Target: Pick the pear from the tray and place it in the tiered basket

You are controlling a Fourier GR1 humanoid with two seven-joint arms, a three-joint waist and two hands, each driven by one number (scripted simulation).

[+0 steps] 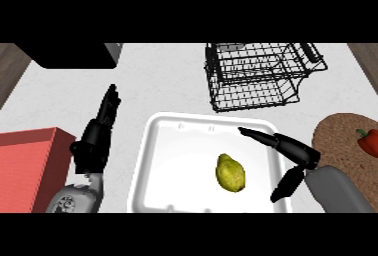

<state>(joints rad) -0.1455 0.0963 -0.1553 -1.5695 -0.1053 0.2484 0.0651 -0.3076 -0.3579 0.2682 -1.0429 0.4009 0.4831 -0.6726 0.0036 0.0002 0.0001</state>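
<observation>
I judge the pear (230, 172) light, smooth (may roll); right hand (297, 149), spread and empty, at its 3 o'clock; grasp mid-body.

**Colours on the Tabletop**

The pear (230, 172) is yellow-green with faint darker mottling, and the tray (159, 150) is plain white. At 1 o'clock the basket (258, 75) is black wire in a grid pattern. The tabletop (162, 85) is pale off-white. The left robot hand (90, 147) and right robot hand (299, 150) are black. At 9 o'clock is a red box (29, 165). At 3 o'clock a speckled brown mat (336, 142) bears a red pepper (367, 144) with a green stem.
</observation>
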